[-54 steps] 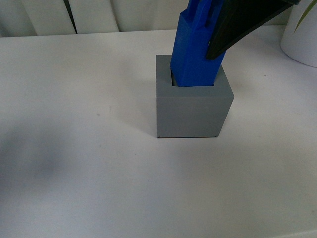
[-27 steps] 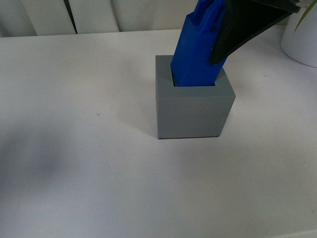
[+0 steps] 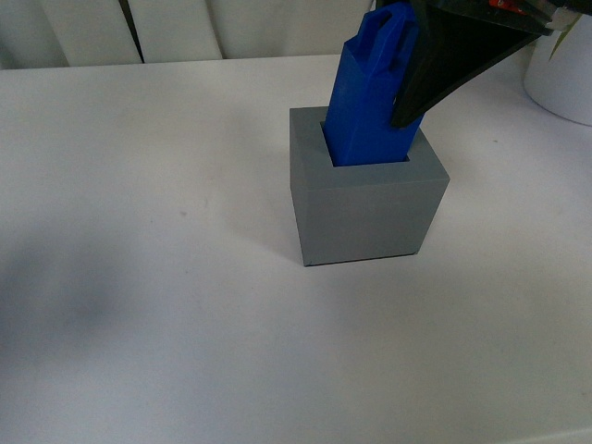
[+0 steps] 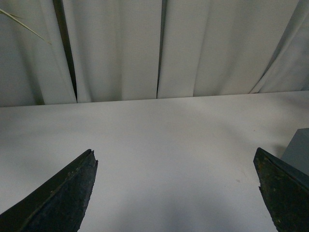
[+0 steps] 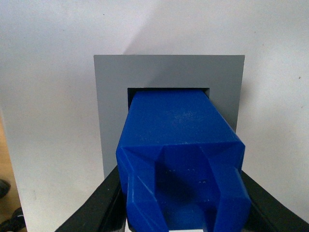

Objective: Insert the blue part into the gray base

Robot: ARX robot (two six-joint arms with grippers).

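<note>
Fingers (image 5: 96,212) of right gripper (image 5: 181,193) clamped on upper end of blue part (image 3: 370,102). Left gripper (image 4: 176,193) spread wide, empty, over bare table (image 3: 139,277). Gray base (image 3: 370,208) just past table centre, toward 1 o'clock. Blue part's foot inside recess, not seated, top leaning toward 1 o'clock. Step: insertion midway. Next, likely: straighten part upright, press down, release. White pot (image 3: 564,74) far, 2 o'clock.
</note>
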